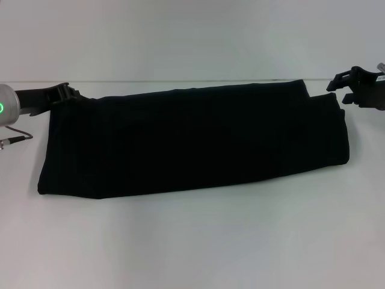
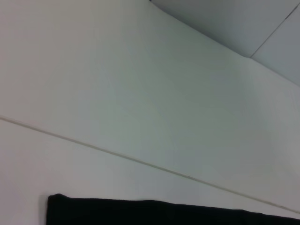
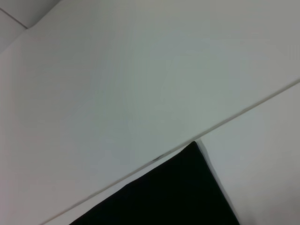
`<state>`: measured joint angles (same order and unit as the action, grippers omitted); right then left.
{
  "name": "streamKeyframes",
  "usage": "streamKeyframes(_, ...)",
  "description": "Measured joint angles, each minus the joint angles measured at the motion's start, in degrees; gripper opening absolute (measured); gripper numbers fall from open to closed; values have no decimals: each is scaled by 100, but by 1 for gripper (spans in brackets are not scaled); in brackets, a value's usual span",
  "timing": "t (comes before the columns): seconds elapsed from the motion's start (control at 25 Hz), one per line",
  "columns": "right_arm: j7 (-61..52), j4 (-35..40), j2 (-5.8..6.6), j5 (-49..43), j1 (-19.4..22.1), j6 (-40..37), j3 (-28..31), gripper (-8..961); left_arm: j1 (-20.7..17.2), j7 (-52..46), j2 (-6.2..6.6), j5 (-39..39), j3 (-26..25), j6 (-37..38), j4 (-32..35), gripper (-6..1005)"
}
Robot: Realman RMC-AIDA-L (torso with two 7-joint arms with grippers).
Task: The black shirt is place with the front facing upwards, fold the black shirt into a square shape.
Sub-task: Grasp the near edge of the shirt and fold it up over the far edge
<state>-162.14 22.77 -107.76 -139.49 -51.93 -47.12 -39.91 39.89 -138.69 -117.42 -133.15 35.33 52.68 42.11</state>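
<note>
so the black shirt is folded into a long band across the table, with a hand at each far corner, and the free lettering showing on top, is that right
Not quite. In the head view the black shirt is a long folded band on the table, with the left hand and right hand at its far corners, but no lettering shows; the visible surface is plain black.

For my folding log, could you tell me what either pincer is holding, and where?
The right pincer holds nothing, open beside the black shirt; the left pincer sits at its far left corner, grip unclear.

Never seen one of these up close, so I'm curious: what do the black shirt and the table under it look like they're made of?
The black shirt looks like soft matte cloth, likely cotton knit: it lies limp, folded into a long band. The table looks like smooth white laminate or painted board, though its exact material is unclear.
</note>
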Motion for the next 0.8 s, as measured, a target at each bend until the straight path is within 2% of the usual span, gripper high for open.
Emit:
streamKeyframes(0.4,3,-317,-64,-28,-137,375,-69,499,-3,0,-4,6,-30,-27,20,69)
streamKeyframes(0.56,174,-303,-132,54,-154,422,-67,499,-2,0,-37,13,-32,-33,84,70)
streamKeyframes(0.8,213,-315,-142,94,-162,429,-67,298,-4,0,-57,16,-28,-38,110,71)
